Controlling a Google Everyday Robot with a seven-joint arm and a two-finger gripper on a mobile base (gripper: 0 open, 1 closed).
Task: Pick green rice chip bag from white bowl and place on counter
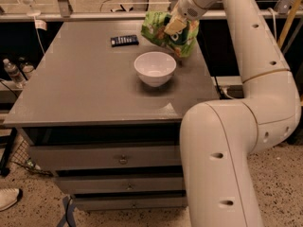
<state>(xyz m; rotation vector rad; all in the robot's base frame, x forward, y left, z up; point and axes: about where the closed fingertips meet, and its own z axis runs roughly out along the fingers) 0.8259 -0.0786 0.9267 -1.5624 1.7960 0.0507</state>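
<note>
The green rice chip bag (168, 33) hangs tilted in my gripper (174, 26), just above the far right part of the counter (85, 84), behind and to the right of the white bowl (155, 68). The gripper is opening at the bag's upper part. The bowl stands empty on the counter. The bag's lower edge is close to the counter top; I cannot tell whether it touches.
A small black remote-like object (124, 40) lies on the counter at the back, left of the bag. My white arm (255, 93) curves down the right side. A plastic bottle (12, 71) stands left of the cabinet. Drawers (123, 159) face front.
</note>
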